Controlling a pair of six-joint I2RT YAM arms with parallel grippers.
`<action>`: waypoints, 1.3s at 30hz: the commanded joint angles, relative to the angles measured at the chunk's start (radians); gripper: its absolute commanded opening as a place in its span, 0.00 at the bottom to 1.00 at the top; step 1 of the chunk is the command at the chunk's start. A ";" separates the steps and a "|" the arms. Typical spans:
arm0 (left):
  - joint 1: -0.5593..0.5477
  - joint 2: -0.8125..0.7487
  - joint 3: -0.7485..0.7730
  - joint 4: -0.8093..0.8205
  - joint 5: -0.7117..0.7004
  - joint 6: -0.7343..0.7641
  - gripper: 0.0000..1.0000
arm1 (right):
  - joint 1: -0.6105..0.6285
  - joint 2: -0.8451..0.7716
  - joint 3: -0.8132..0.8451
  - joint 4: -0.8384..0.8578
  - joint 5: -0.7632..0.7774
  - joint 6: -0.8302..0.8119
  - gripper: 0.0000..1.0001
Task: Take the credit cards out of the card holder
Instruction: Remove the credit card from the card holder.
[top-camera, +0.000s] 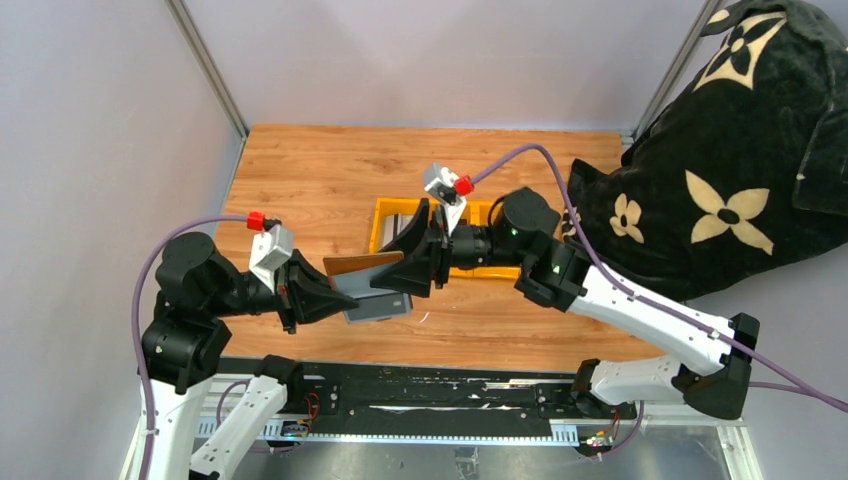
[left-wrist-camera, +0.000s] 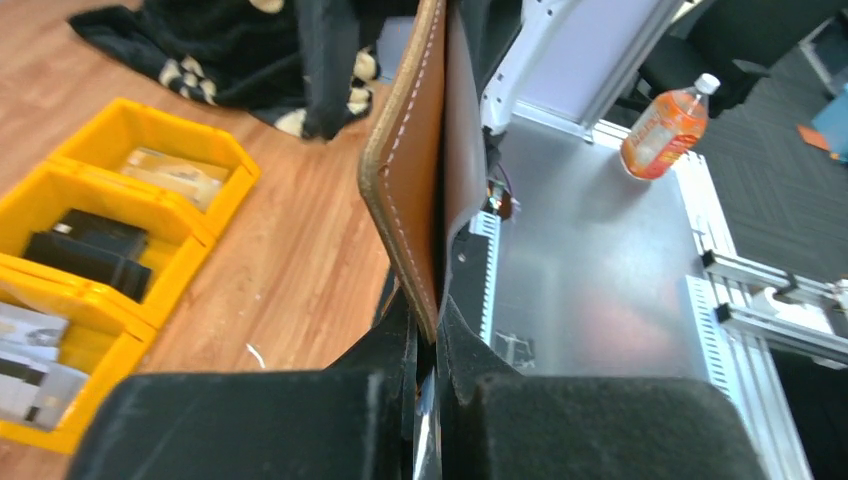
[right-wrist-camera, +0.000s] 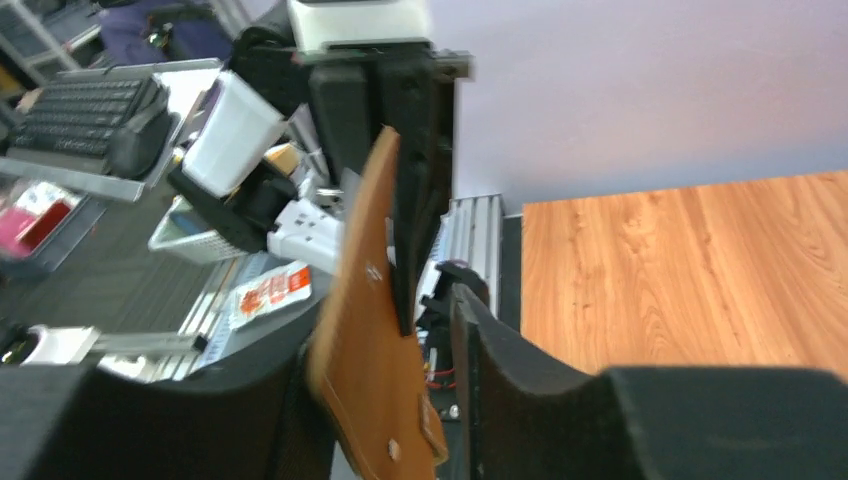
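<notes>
Card holder (top-camera: 362, 266) hung clear above tabletop (top-camera: 300, 170), long axis spanning both arms: left tool (top-camera: 335, 296) clamped shut on its left end, right tool (top-camera: 408, 276) part-open astride the right end, gripping nothing, so left alone carried it.

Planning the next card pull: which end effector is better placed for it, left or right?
Right, probably. The left end effector is shut on the card holder, steadying it; the right end effector stands open around its other end, free for the pull.
</notes>
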 joint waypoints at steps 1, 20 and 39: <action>0.004 0.045 0.017 -0.156 0.096 0.119 0.00 | -0.014 0.098 0.254 -0.466 -0.201 -0.257 0.34; 0.004 0.037 0.029 -0.191 -0.025 0.199 0.94 | -0.017 0.267 0.611 -0.831 -0.195 -0.449 0.00; 0.004 -0.082 -0.190 0.638 -0.192 -0.633 0.95 | -0.055 -0.129 -0.250 0.678 0.209 0.218 0.00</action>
